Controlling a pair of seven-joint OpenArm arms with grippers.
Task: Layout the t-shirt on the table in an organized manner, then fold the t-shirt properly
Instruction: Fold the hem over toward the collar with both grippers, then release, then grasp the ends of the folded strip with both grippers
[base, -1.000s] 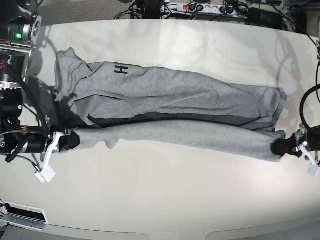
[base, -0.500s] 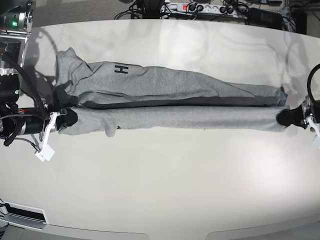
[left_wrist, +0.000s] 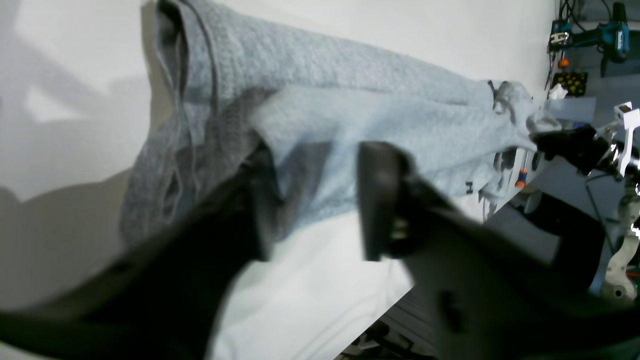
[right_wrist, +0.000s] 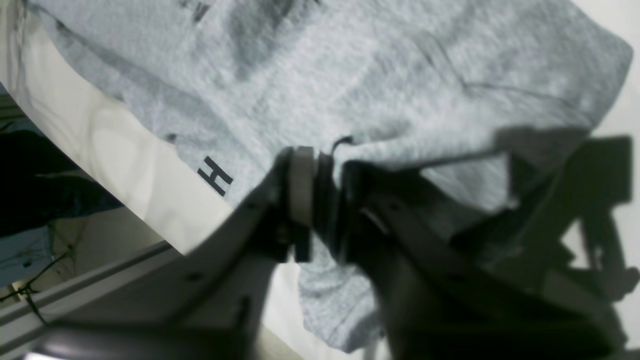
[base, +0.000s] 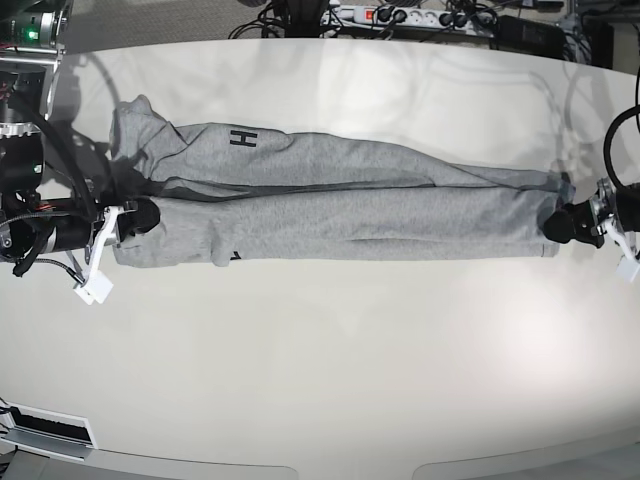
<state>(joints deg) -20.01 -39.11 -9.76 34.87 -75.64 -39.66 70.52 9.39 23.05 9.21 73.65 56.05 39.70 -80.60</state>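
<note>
With the t-shirt folded lengthwise into a long band across the bench, the left gripper has released; the right gripper looks narrowly parted, grip uncertain; crosswise folds remain.

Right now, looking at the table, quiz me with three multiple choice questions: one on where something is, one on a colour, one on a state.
1. Where does the left gripper stand in the base view?
A. at the right end of the t-shirt
B. over its middle
C. off the table

2. What colour is the letter H on the t-shirt?
A. red
B. black
C. white

3. How does the t-shirt lie on the table?
A. spread flat with both sleeves out
B. rolled into a ball
C. folded lengthwise into a long band

Answers: 1 A, it sits at the shirt's right end. 2 B, the H prints dark on grey cloth. 3 C, one long edge lies doubled over the other.
</note>
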